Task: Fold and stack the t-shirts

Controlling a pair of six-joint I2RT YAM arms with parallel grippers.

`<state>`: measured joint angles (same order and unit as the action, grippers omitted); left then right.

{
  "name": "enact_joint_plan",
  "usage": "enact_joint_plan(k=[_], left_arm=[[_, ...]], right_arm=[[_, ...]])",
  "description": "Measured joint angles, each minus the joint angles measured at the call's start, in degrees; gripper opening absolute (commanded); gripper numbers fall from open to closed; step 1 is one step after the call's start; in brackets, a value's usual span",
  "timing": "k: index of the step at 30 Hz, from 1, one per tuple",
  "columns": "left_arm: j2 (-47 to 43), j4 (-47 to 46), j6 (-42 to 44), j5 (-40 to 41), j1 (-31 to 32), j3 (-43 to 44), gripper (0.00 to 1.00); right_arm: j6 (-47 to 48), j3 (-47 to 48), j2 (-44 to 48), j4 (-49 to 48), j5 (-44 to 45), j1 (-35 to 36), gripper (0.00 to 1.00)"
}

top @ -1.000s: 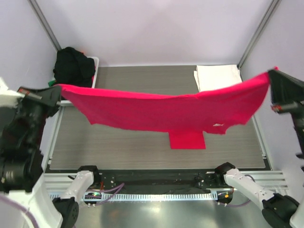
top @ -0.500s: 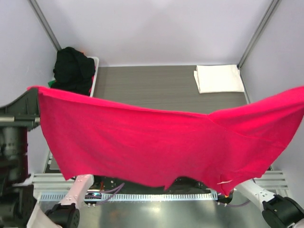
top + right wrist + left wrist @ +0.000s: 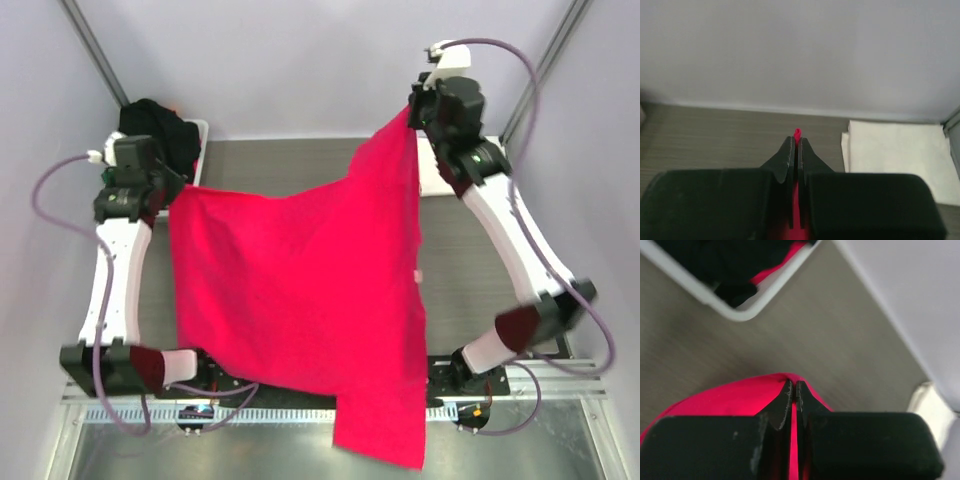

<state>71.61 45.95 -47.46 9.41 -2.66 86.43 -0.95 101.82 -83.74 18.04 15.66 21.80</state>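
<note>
The pinkish-red t-shirt (image 3: 300,290) hangs spread between both arms over the table, its lower end draping past the near edge. My left gripper (image 3: 172,188) is shut on one corner of it at the left; the cloth shows between its jaws in the left wrist view (image 3: 793,385). My right gripper (image 3: 410,110) is shut on another corner, held high at the back right; a red tip pokes out in the right wrist view (image 3: 797,134). The white folded t-shirt (image 3: 895,155) lies at the back right, mostly hidden in the top view. Black shirts (image 3: 160,125) fill the basket.
The white slotted basket (image 3: 200,128) stands at the back left corner; its rim shows in the left wrist view (image 3: 740,315). Grey walls and slanted frame posts (image 3: 95,50) bound the table's back and sides. The dark wood-grain table (image 3: 300,165) shows behind the shirt.
Both arms have swung from the near sides toward the back, carrying the red shirt. It went from a wide horizontal stretch to hanging lengthwise, the right corner now high.
</note>
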Motion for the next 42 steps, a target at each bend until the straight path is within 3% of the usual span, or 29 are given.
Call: enact_joint_plan(k=[4, 5, 6, 7, 8, 11, 13, 16, 19, 27, 34, 42], left_arm=[[7.04, -3.41, 0.55, -0.35, -2.34, -8.76, 0.06], [9.86, -4.13, 0.85, -0.68, -3.10, -9.46, 0.20], [12.68, -4.63, 1.27, -1.40, -3.78, -9.25, 0.31], [15.50, -5.11, 1.84, -2.01, -4.26, -8.57, 0.48], [18.97, -5.44, 2.36, -2.97, -4.66, -7.34, 0.71], [25.35, -6.08, 3.72, -5.53, -5.14, -5.03, 0.91], [26.01, -5.77, 4.59, -6.47, -5.14, -5.11, 0.93], [23.37, -5.66, 6.21, -7.48, -5.11, -5.33, 0.93], [17.46, -5.88, 7.26, -7.50, -5.14, -7.67, 0.93], [1.68, -6.25, 8.81, -9.25, -5.14, -20.00, 0.89], [1.62, -6.62, 8.57, -11.39, -4.94, -32.52, 0.87], [16.00, -10.32, 6.43, -11.37, 0.02, -26.53, 0.85]], right_arm=[[-2.93, -2.69, -13.79, -3.72, -0.81, -5.25, 0.04], [-3.82, -2.36, -16.85, -4.52, -0.59, -6.27, 0.59], [-4.94, -1.20, -20.44, -4.68, -0.63, -7.08, 0.84], [-5.51, 0.57, -23.91, -4.35, -0.61, -7.67, 0.95], [-6.29, 4.24, -28.50, -3.17, -0.61, -8.28, 0.98], [-8.26, 15.56, -39.19, 1.62, -0.22, -8.79, 1.00], [-9.11, 16.17, -40.46, 3.54, 0.26, -8.31, 1.00], [-10.62, 10.27, -36.63, 4.15, 0.98, -6.84, 1.00], [-13.11, -1.53, -27.41, 3.72, 0.07, -5.60, 1.00], [-20.96, -21.14, -12.41, 1.70, -5.64, -4.94, 1.00], [-24.63, -27.36, -16.65, 5.55, -8.70, -5.03, 1.00], [-24.00, -18.34, -29.66, 10.08, -9.25, -5.05, 0.99]])
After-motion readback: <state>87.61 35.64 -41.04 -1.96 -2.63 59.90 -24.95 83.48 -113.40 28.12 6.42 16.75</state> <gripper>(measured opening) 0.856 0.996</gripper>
